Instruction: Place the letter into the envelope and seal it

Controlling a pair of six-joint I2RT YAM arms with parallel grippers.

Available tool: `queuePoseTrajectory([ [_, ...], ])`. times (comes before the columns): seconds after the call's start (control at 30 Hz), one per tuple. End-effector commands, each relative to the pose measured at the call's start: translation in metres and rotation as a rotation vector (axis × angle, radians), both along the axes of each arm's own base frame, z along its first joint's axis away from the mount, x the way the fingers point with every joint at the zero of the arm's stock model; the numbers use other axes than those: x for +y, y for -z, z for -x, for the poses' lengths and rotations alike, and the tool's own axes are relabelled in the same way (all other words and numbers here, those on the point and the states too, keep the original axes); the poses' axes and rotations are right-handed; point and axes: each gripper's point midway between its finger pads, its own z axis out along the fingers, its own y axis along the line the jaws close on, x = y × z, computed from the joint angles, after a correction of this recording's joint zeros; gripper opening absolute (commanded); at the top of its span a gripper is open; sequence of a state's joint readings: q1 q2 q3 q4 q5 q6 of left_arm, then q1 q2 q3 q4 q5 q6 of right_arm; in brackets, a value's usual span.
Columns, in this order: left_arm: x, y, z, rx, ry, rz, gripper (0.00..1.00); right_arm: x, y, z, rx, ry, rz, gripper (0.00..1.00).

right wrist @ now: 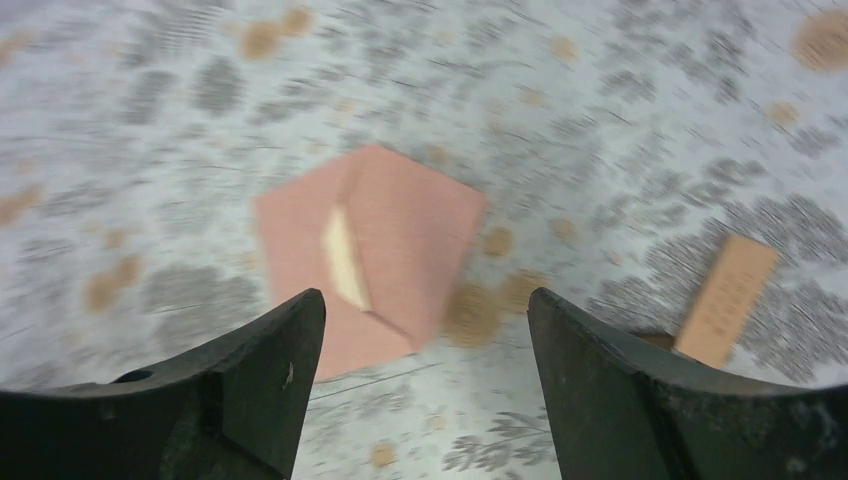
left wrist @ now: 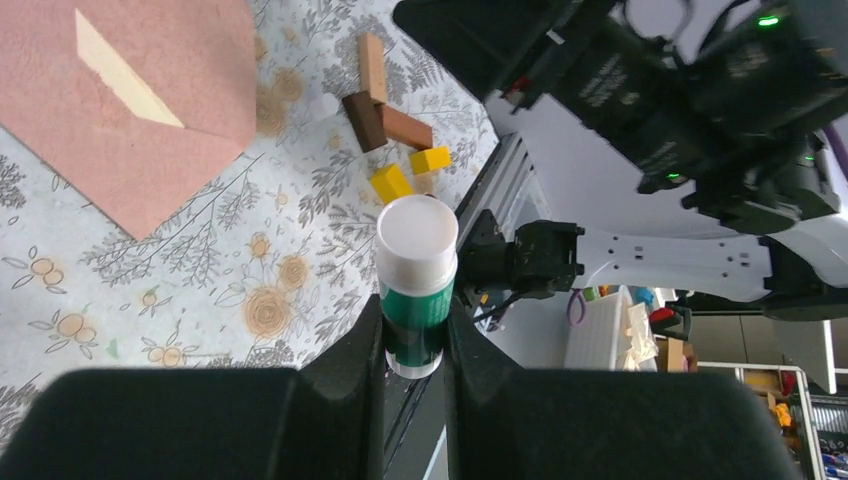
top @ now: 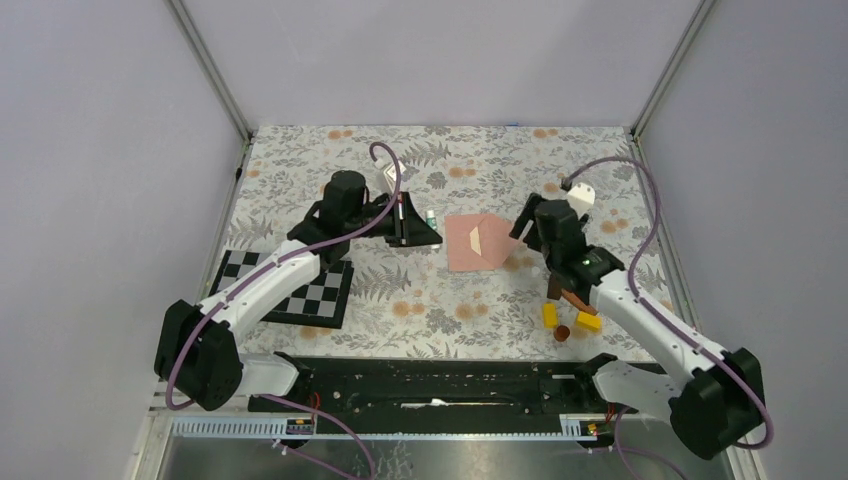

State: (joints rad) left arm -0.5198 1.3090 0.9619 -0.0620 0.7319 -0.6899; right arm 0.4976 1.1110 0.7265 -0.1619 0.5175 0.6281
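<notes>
Clamps left claw [left wrist: 415,335] on glue stick [left wrist: 417,265], holds right claw [right wrist: 425,305] apart beside blurred envelope [right wrist: 400,225], showing only a cream sliver of letter [right wrist: 343,257].

The table [top: 440,300] wears a grey cloth printed with leaves and orange flowers. On it the salmon-pink envelope [top: 475,243] lies flat between the left claw [top: 430,235] and the right claw [top: 522,225], apart from both. The checkerboard [top: 320,295] lies to the left of the left claw, partly under that arm. A cluster of small wooden blocks [top: 550,315], brown and yellow, lies nearer the robot than the right claw, beside its arm.
</notes>
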Motion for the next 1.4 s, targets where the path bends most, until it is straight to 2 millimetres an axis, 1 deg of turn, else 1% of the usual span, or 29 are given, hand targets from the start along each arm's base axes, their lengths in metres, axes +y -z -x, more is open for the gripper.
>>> queuePoseTrajectory([
  [0.0,-0.006,-0.057,-0.004,-0.144,0.02,0.128,0.0,0.053,-0.074,0.005,-0.074,-0.3,-0.119,0.8],
  [0.03,-0.006,-0.059,-0.004,-0.163,0.028,0.128,0.0,0.068,-0.091,0.006,-0.094,-0.374,-0.163,0.78],
  [0.13,-0.009,-0.061,-0.002,-0.198,0.08,0.124,0.0,0.114,-0.132,0.015,-0.109,-0.582,-0.273,0.75],
  [0.23,-0.011,-0.061,0.003,-0.221,0.136,0.119,0.0,0.151,-0.165,0.029,-0.125,-0.76,-0.346,0.73],
  [0.33,-0.01,-0.058,0.007,-0.238,0.173,0.098,0.0,0.174,-0.183,0.039,-0.123,-0.879,-0.394,0.73],
  [0.43,-0.008,-0.052,0.008,-0.237,0.188,0.061,0.0,0.186,-0.193,0.045,-0.116,-0.937,-0.415,0.72],
  [0.5,-0.008,-0.052,0.01,-0.238,0.202,0.059,0.0,0.193,-0.196,0.05,-0.101,-0.969,-0.42,0.71],
  [0.6,-0.007,-0.052,0.011,-0.244,0.202,0.058,0.0,0.202,-0.188,0.055,-0.069,-0.981,-0.396,0.68],
  [0.8,-0.006,-0.05,0.015,-0.243,0.214,0.055,0.0,0.214,-0.179,0.057,-0.039,-0.986,-0.382,0.59],
  [0.87,-0.006,-0.05,0.016,-0.244,0.221,0.056,0.0,0.218,-0.174,0.054,-0.029,-0.978,-0.37,0.56],
  [0.93,-0.006,-0.05,0.017,-0.244,0.224,0.054,0.0,0.219,-0.171,0.052,-0.02,-0.972,-0.362,0.52],
  [1.0,-0.006,-0.048,0.018,-0.244,0.225,0.05,0.0,0.221,-0.171,0.05,-0.018,-0.96,-0.36,0.51],
  [1.17,-0.005,-0.047,0.02,-0.249,0.229,0.044,0.0,0.222,-0.174,0.047,-0.023,-0.945,-0.359,0.48],
  [1.37,-0.005,-0.047,0.016,-0.254,0.214,0.035,0.0,0.223,-0.169,0.049,0.002,-0.942,-0.352,0.38],
])
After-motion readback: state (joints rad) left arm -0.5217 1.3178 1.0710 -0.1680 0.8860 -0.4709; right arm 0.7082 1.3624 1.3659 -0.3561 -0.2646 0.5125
